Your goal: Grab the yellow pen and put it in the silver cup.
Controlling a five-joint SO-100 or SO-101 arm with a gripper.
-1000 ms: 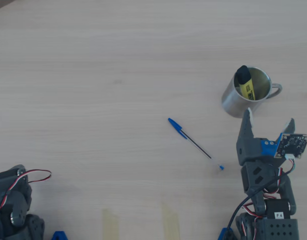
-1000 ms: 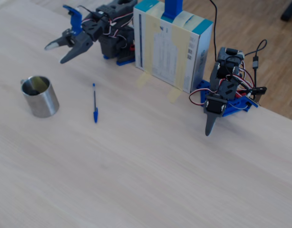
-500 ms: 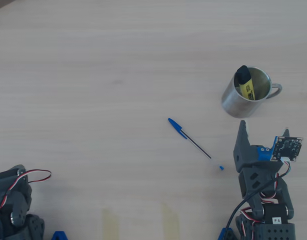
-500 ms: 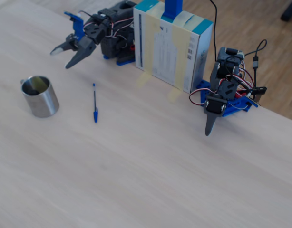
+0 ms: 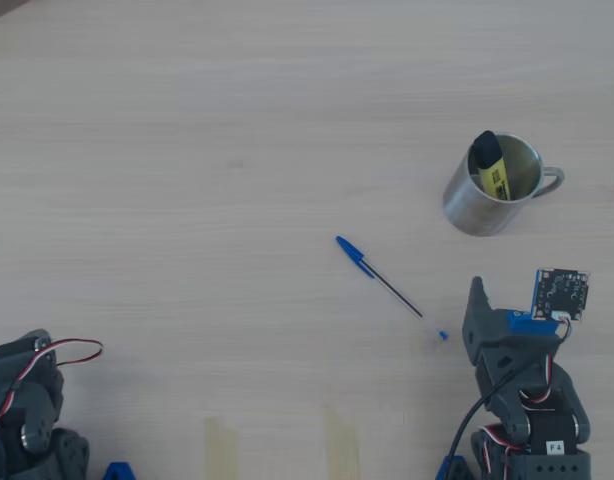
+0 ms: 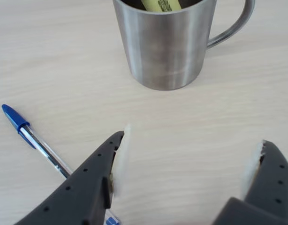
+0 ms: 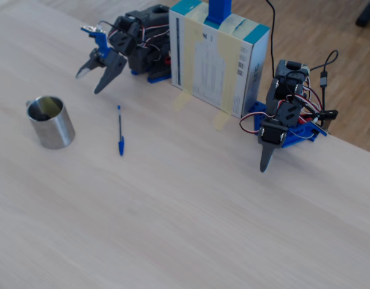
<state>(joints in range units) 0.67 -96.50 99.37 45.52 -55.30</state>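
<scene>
Nothing appears left of the task: the yellow pen (image 5: 492, 172) is seen leaning inside the silver cup (image 5: 467, 208) on the table (image 5: 187, 150). The claw (image 6: 186, 168) is spread open and empty, near the cup; its far finger is probably hidden overhead.

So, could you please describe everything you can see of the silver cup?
The small shiny stainless-steel cylindrical cup stands upright on the pale wooden table, apart from the hand and from the thin blue-capped ballpoint pen. One loop handle juts from its side. Inside it the short yellow highlighter with a black cap leans against the wall, cap uppermost. The brushed wall reflects the table.
</scene>
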